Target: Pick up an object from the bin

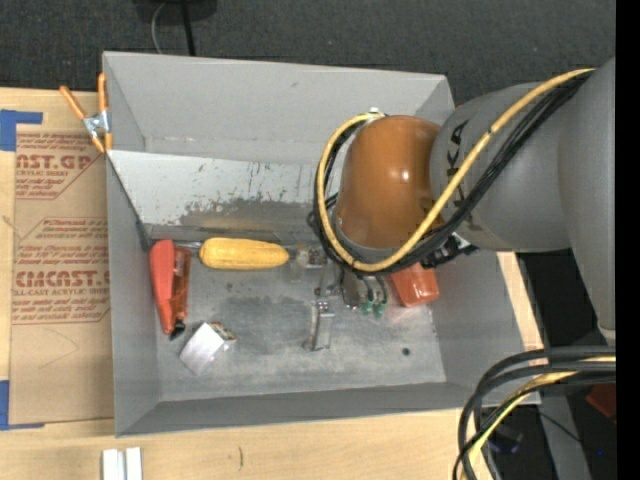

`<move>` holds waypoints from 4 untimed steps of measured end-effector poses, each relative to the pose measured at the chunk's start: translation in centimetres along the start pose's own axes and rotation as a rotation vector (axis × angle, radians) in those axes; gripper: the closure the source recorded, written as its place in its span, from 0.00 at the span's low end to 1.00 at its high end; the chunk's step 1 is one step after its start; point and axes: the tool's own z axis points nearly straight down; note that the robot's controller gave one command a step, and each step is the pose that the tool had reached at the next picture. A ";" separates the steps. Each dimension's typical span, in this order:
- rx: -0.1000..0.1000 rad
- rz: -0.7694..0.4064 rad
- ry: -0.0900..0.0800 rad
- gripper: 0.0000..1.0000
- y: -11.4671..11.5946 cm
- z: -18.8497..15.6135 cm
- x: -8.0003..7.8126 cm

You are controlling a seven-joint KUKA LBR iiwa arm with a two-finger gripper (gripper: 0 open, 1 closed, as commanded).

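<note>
Bin (270, 108) floor is mostly bare. Claw (320, 326) hangs over bare mid-floor; its opening I cannot tell. Nearest clean pick is the yellow corn cob (245, 255), up-left by the back wall: centre over it, close across its narrow width. Red-orange lump (415, 286) on the right is perhaps part-hidden.

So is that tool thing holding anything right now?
Tool: cannot be told whether open or closed; no object seen in it, over the middle of the bin.

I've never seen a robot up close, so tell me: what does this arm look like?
A thick, rounded grey metal arm with black lettering, a glossy orange-brown dome cover at its wrist, and yellow and black cables looping round the dome.
</note>
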 end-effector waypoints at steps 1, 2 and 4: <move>-0.001 0.001 -0.008 0.00 0.0 -0.4 -0.2; 0.000 0.101 -0.006 0.00 1.9 0.6 -3.2; -0.002 0.457 -0.007 0.00 4.5 1.0 -6.0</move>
